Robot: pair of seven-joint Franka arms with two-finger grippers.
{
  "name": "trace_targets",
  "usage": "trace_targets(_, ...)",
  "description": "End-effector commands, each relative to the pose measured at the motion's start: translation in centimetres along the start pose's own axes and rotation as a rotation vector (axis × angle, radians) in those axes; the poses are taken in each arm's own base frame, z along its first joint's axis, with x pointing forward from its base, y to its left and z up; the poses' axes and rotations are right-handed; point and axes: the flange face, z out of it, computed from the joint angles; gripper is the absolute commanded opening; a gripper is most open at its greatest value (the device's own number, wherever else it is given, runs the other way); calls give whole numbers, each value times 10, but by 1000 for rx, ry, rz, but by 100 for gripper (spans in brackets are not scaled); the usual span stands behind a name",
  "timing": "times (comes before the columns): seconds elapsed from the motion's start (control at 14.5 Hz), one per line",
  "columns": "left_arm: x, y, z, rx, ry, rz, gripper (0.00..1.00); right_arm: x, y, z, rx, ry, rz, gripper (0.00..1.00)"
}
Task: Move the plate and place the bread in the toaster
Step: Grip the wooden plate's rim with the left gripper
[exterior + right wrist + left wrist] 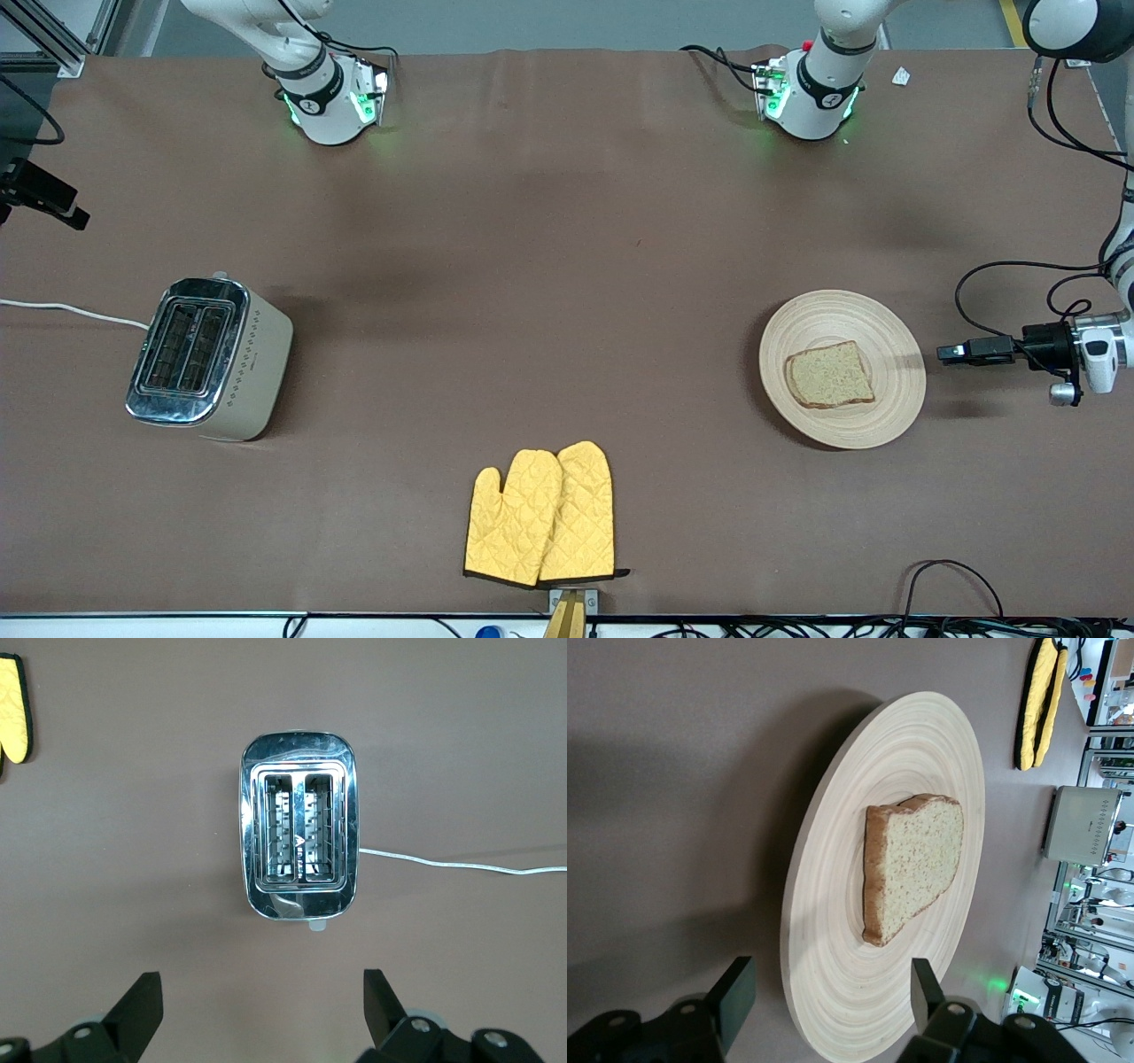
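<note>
so the plate sits on the table toward the left arm's end, with the bread lying flat on it, a bit off centre. the toaster is way over at the right arm's end, well apart from the plate, which is probably why the job starts with moving the plate: nobody's carrying that slice the whole way across in one reach.

left gripper is low and turned sideways, just beside the plate's rim on the side away from the toaster. in its wrist view the jaws stand apart with the rim lined up between them, one finger on each side, not pinching yet as far as i can tell. coming in edge-on makes sense for a shallow plate, you grab the lip rather than try from above.

right gripper is just in the front view, at the far left edge, and its wrist camera looks straight down on the toaster's slots, jaws wide open and holding nothing. looks like it's waiting there for the bread.

the yellow oven mitts lie near the front edge, out of the way.
</note>
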Motion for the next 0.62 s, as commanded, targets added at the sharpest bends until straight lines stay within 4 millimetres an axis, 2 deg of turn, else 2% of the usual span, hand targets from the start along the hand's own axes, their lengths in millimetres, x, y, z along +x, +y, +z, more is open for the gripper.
trace_targets(0.0,4,0,0,-19,17,13,68,-1,1,-1,-2,-3,16,100)
trace_targets(0.55,13,-10,17,-43,63,-5,59,-1,1,-1,-2,-3,16,100)
